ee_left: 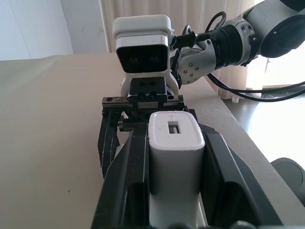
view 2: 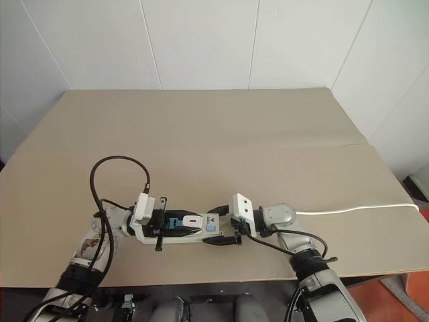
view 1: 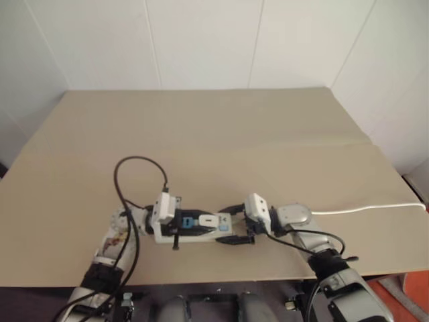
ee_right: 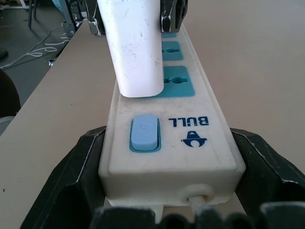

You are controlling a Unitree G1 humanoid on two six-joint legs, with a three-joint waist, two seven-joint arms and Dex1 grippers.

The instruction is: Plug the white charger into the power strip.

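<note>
White charger [ee_left: 174, 160] being pinched by left gripper [view 1: 194, 221]; power strip [ee_right: 171, 143] end being clamped by right gripper [view 1: 234, 225]. Both judged light, rigid, smooth; flat sides best gripped.

- A tan table [view 1: 221, 134] is taking up most of the head views, its top plain, with a faint seam running across it.
- White panelled walls [view 2: 201, 40] are rising right behind the table's far edge and angling along its right side.
- Pale curtains [ee_left: 143, 24] are hanging beyond the table in the left wrist view, with daylight coming through them.
- A grey floor [ee_right: 28, 33] is showing beside the table's edge in the right wrist view, with loose cables [ee_right: 33, 47] lying on it.
</note>
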